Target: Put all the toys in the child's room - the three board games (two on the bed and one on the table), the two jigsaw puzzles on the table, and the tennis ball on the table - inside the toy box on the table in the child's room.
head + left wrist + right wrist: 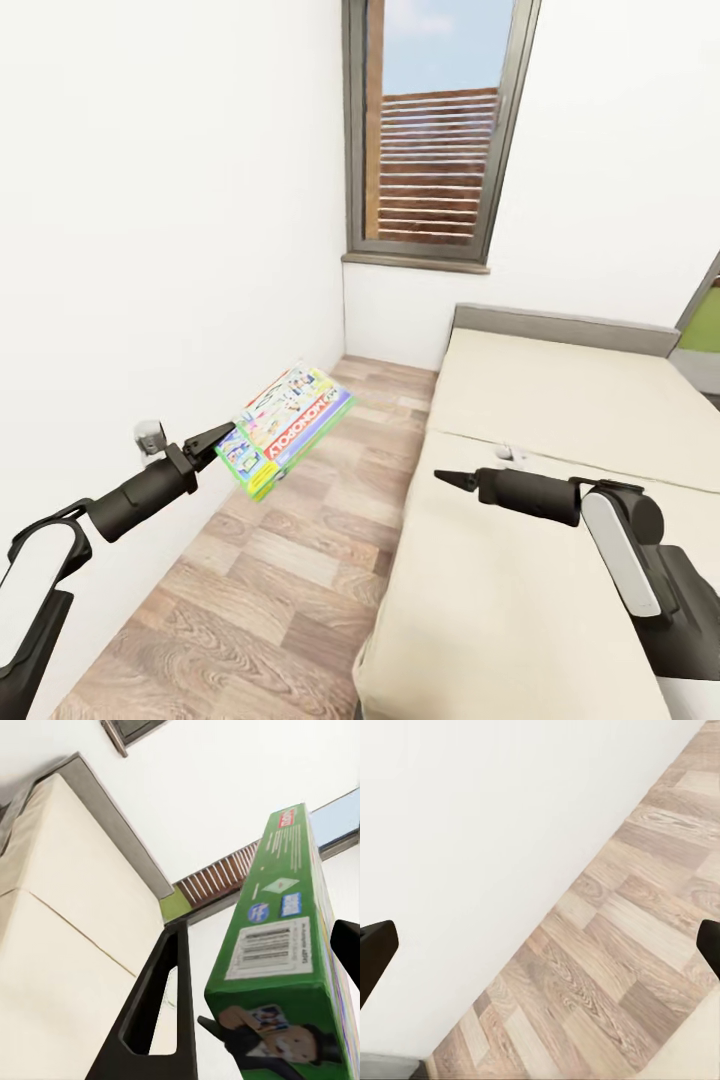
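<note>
One board game (285, 427), a flat box with a green edge and red lettering, hangs in the air over the wood floor (250, 590) between the white wall (150, 250) and the bed (560, 480), pinched at one corner by the left gripper (222, 436). In the left wrist view its narrow green side (281, 967) stands between the two black fingers (161, 1012), so that gripper's jaws are closed on the box near one end, with most of the box reaching out past them. The likely trouble, as I judge it, comes from that off-centre hold: the long unsupported part gives the box leverage, and a quick swing of the arm or turn of the base could let it pivot in the fingers or slip out onto the floor. The wall is near on that side, so a wide turn could also knock the box's far corner against it. The right gripper (452, 480) hovers over the bed's edge with nothing in it; in the right wrist view its fingertips (376, 949) sit far apart, jaws wide. The toy box and table are not in sight here, so a carry across the room still lies ahead.
</note>
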Robot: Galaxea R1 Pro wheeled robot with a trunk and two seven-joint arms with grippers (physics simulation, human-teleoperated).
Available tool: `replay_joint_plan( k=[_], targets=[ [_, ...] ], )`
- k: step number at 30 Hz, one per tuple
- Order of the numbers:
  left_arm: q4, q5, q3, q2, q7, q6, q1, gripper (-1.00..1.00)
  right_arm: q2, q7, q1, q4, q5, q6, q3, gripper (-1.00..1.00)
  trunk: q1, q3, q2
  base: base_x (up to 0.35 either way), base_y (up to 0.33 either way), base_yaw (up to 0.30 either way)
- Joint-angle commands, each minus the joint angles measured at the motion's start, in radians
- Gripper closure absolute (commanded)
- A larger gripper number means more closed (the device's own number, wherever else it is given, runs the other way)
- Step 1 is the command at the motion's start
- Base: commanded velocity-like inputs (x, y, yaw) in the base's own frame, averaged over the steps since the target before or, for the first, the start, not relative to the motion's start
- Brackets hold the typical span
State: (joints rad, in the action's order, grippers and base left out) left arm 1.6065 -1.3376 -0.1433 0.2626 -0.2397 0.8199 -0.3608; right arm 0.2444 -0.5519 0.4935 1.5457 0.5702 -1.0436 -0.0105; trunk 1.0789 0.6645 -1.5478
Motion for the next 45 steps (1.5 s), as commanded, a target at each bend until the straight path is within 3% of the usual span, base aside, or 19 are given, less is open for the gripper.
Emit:
replay_joint_plan(
  k=[1, 45],
  targets=[
    [0.0, -0.003, -0.001, 0.0, -0.003, 0.006, -0.001, 1.0, 0.0, -0.008, 0.0, 0.001, -0.007, -0.004, -0.001, -1.0, -0.004, -0.002, 0.007, 0.0, 0.0, 0.293],
    [0.0, -0.003, 0.0, -0.002, -0.006, 0.007, -0.001, 1.0, 0.004, -0.008, 0.001, 0.004, -0.007, -0.004, 0.027, -1.0, -0.173, -0.14, 0.315, 0.0, 0.0, 0.293]
  ],
)
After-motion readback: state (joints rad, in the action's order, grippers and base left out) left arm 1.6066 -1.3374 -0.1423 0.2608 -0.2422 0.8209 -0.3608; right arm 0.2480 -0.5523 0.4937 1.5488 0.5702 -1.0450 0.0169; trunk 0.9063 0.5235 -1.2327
